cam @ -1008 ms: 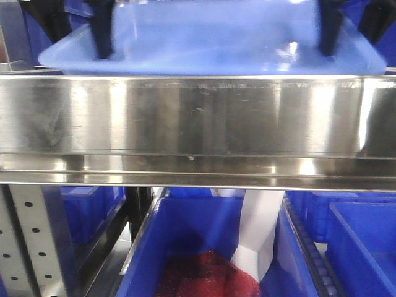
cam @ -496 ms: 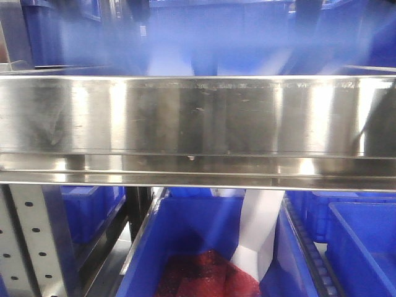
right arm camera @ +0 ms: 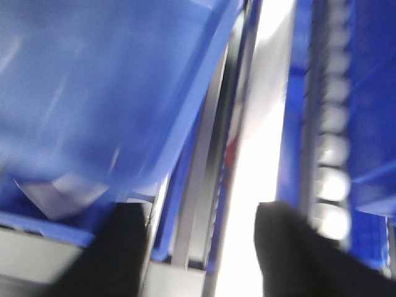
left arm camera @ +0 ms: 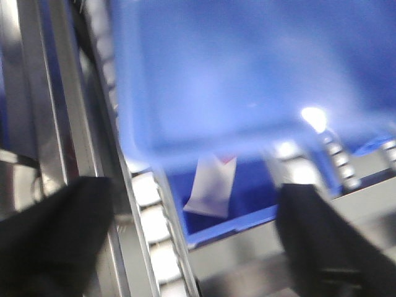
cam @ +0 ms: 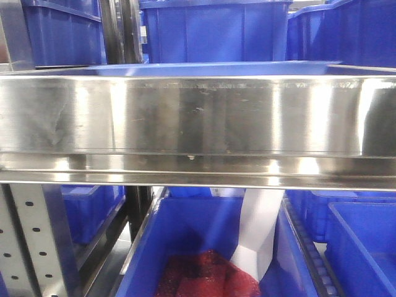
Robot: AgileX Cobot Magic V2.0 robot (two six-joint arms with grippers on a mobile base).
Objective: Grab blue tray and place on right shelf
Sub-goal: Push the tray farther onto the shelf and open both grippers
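The blue tray [cam: 216, 68] shows only as a thin light-blue strip just above the wide shiny front rail of the right shelf [cam: 198, 117]; it lies low behind that rail. Neither gripper appears in the front view. In the blurred left wrist view the blue tray [left arm camera: 235, 74] fills the top, and my left gripper [left arm camera: 192, 241] is open below its edge, holding nothing. In the blurred right wrist view the blue tray [right arm camera: 93, 86] fills the upper left; my right gripper [right arm camera: 204, 253] is open and apart from it.
Deep dark-blue bins [cam: 216, 31] stand behind the tray. Below the rail a blue bin [cam: 198, 247] holds a white bag [cam: 260, 229] and something red. A perforated grey upright [cam: 31, 241] stands at lower left. Roller tracks [left arm camera: 151, 229] run beside the bins.
A second ago both grippers held the tray above the rail. The tray has dropped behind the rail, both grippers have let go, and they have left the front view.
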